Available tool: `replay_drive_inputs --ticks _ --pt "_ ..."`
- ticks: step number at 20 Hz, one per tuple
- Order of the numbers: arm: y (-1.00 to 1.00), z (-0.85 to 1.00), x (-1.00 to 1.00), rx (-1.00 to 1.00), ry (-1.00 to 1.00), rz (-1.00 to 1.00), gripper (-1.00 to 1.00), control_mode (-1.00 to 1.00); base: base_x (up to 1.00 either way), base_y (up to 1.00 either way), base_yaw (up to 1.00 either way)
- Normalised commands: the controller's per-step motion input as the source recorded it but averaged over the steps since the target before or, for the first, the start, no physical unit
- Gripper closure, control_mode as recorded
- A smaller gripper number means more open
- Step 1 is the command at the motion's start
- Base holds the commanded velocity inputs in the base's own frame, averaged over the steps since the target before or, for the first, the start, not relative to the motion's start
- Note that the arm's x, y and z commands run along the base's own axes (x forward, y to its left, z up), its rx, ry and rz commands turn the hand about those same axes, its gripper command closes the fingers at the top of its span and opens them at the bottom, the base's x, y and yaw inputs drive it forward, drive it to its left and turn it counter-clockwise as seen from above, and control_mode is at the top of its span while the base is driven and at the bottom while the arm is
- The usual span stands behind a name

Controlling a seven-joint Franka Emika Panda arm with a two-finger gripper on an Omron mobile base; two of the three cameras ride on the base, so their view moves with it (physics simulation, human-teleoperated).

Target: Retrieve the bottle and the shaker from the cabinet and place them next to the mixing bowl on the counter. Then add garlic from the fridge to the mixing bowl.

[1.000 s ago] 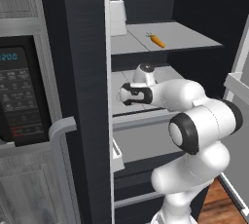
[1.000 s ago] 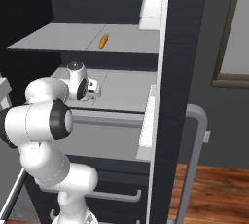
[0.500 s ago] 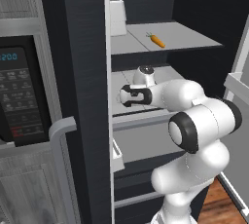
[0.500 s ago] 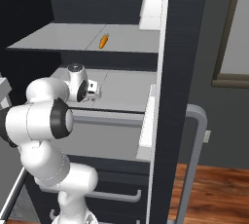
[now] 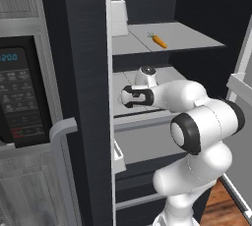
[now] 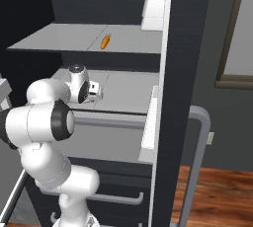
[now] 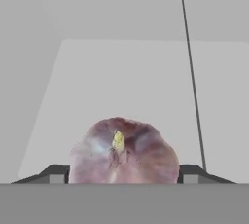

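Inside the open fridge [image 6: 173, 97], my end effector [image 7: 124, 172] reaches low along the middle shelf [image 6: 126, 90], its fingertips [image 7: 192, 172] bracketing the garlic [image 7: 124, 152] resting there; I cannot tell whether they grip. A carrot [image 5: 158, 41] lies above.

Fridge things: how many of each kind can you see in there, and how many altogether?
Carrot: 1
Garlic bulb, between the gripper fingertips: 1
White box on the upper shelf: 1
Total: 3
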Motion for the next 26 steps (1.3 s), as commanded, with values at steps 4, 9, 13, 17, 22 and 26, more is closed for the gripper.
replay_drive_inputs --ticks 4,9,13,17,22,26 --pt "0.0 0.0 0.0 0.0 0.0 0.0 1.0 -1.0 0.0 0.0 0.0" --pt "0.0 0.0 -0.07 0.0 0.0 0.0 1.0 -1.0 0.0 0.0 0.0" --pt "-0.09 0.11 -0.89 0.04 -0.05 0.0 1.0 -1.0 0.0 0.0 0.0" --pt "-0.11 0.36 -1.0 0.06 -0.13 0.0 1.0 -1.0 0.0 0.0 0.0" --pt "-0.05 0.62 -0.91 0.01 -0.09 0.0 1.0 -1.0 0.0 0.0 0.0" --pt "-0.01 0.91 -0.73 0.0 0.0 0.0 1.0 -1.0 0.0 0.0 0.0"
